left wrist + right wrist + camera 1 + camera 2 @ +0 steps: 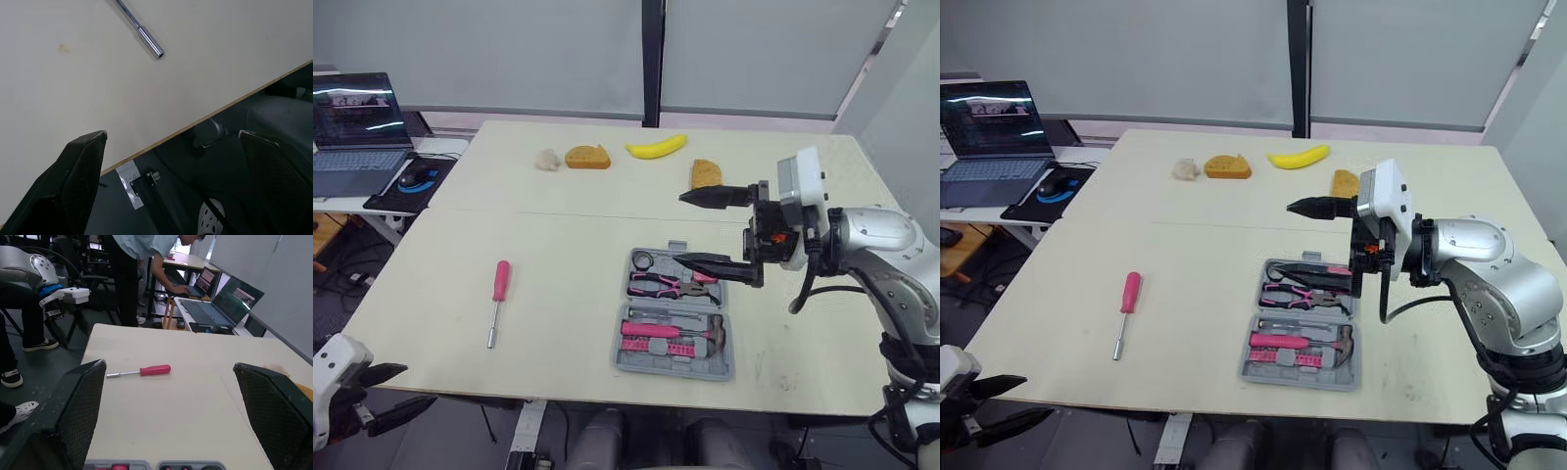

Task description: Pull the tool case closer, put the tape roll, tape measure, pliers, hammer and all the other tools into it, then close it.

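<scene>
The grey tool case (674,315) lies open near the table's front edge, right of centre. Pink-handled pliers (666,286) rest in its far half and a hammer (683,334) in its near half; a small dark ring (642,260) sits in the far left corner. A pink screwdriver (497,299) lies alone on the table to the left, also seen in the right wrist view (142,371). My right gripper (681,227) hovers open above the case's far half, holding nothing. My left gripper (419,385) hangs open just beyond the table's front left edge, its fingers (80,166) spread wide.
At the far side of the table lie a banana (657,147), two bread pieces (587,157) (706,173) and a pale lump (546,160). A laptop (352,127) and mouse (416,179) sit on a side desk to the left. A person (142,259) bends over another desk.
</scene>
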`<action>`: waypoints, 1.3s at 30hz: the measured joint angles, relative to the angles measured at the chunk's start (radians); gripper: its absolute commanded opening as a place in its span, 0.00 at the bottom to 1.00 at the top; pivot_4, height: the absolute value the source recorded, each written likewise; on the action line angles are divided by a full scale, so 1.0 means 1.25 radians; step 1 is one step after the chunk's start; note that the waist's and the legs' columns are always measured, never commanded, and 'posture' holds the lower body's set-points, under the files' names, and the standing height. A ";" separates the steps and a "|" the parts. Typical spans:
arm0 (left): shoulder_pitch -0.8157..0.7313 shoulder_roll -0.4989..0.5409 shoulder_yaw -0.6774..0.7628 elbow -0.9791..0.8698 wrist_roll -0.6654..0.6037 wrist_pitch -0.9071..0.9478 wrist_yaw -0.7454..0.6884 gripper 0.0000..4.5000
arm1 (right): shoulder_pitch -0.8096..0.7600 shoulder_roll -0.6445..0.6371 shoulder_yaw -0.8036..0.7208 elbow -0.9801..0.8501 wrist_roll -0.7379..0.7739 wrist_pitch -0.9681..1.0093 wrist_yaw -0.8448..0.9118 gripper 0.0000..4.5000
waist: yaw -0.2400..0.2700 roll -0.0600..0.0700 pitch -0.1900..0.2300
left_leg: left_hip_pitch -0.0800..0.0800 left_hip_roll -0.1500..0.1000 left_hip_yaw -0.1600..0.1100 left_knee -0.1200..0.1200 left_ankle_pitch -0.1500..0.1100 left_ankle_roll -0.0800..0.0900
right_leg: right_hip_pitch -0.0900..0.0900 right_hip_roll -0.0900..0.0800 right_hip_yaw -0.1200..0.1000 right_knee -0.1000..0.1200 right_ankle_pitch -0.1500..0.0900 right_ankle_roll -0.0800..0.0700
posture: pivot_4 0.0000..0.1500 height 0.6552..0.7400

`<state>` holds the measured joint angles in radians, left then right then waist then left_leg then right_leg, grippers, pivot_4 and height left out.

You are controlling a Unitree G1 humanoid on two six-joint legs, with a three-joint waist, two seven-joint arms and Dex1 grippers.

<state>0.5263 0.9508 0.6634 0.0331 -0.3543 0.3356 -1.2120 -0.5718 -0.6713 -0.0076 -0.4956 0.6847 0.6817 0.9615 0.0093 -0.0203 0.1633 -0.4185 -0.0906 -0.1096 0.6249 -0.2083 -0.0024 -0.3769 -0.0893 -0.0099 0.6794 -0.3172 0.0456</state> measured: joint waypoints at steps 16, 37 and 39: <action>-0.685 0.188 -0.483 0.525 0.353 -0.617 -0.068 1.00 | 0.098 -0.026 0.006 -0.049 -0.037 -0.013 -0.072 0.98 | -0.018 0.000 0.000 | -0.001 -0.002 0.001 -0.001 0.000 0.000 | -0.003 0.001 0.000 0.002 0.001 0.000 | 1.00 1.00; -1.132 0.065 -1.006 0.938 0.973 -1.029 0.451 1.00 | 0.156 -0.046 -0.012 -0.122 -0.027 0.024 -0.165 0.98 | -0.034 -0.003 0.002 | -0.001 -0.002 0.002 0.002 0.000 0.000 | -0.001 0.003 -0.002 0.011 0.001 0.003 | 1.00 1.00; -1.152 0.054 -1.044 0.947 1.020 -1.030 0.516 1.00 | 0.156 -0.047 -0.012 -0.123 -0.027 0.024 -0.165 0.98 | -0.032 -0.005 0.003 | -0.001 -0.002 0.002 0.003 0.000 0.000 | -0.001 0.003 -0.002 0.012 0.000 0.004 | 1.00 1.00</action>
<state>-0.9137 1.0186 -0.6419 1.2173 0.9211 -0.9520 -0.5672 -0.3762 -0.7297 -0.0222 -0.6487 0.6506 0.7115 0.7551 -0.0309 -0.0267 0.1673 -0.4198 -0.0934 -0.1072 0.6292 -0.2079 -0.0023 -0.3779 -0.0855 -0.0124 0.6947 -0.3170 0.0509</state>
